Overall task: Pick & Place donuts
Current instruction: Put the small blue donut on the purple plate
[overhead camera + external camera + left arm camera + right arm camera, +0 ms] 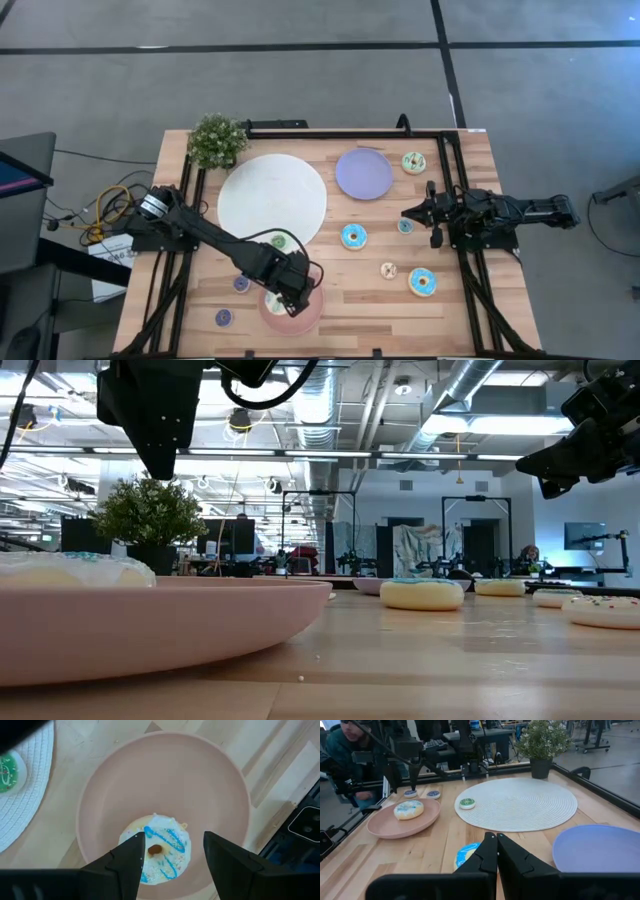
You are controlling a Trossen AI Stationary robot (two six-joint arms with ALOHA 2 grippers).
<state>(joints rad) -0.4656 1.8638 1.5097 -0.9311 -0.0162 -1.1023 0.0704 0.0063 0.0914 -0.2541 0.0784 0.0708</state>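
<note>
A white donut with blue drizzle lies flat on the pink plate near the table's front edge; it also shows in the right wrist view as the donut on the plate. My left gripper hangs open above it, pointing down, with its fingers clear of the donut and the plate. My right gripper waits shut at the table's right side, with nothing between its fingers.
Other donuts lie about: a green mini on the white round mat, two purple minis, and several to the right. A lilac plate and a potted plant stand at the back.
</note>
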